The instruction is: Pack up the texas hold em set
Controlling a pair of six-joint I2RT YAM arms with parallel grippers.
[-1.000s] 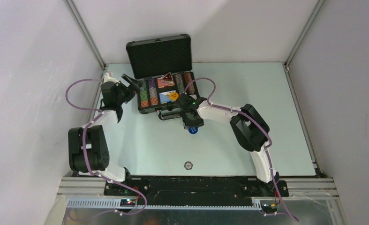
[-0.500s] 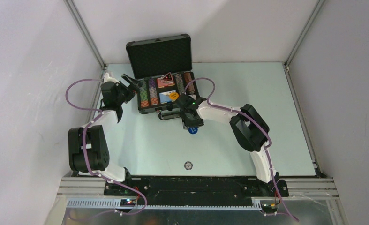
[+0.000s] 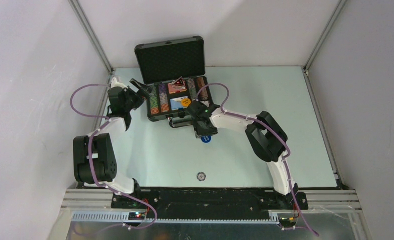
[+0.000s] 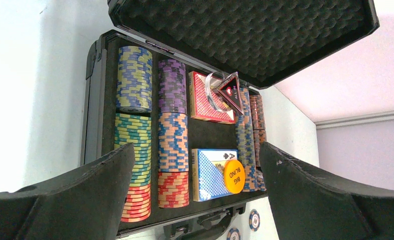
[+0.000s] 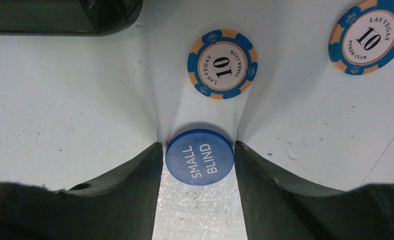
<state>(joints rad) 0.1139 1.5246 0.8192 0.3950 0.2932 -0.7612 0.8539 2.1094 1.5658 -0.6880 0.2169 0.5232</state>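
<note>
The black briefcase [image 3: 152,118] lies open at the table's back, its foam lid [image 3: 169,57] upright. Inside are rows of multicoloured chips [image 4: 134,125], a red-patterned deck [image 4: 205,102], a dark triangular marker [image 4: 231,91], a blue deck [image 4: 207,175] and an orange BIG BLIND button [image 4: 234,176]. My left gripper [image 4: 195,150] hovers wide open at the case's left side, holding nothing. My right gripper [image 5: 199,144] is low over the table in front of the case. A blue SMALL BLIND button [image 5: 200,157] lies between its fingertips; the right finger touches it and a sliver of gap shows at the left.
Two blue-and-orange 10 chips [image 5: 222,63] [image 5: 369,42] lie loose on the table just beyond the blue button, near the case's handle [image 4: 205,231]. A grey-and-white poker chip lies alone near the table's front edge.
</note>
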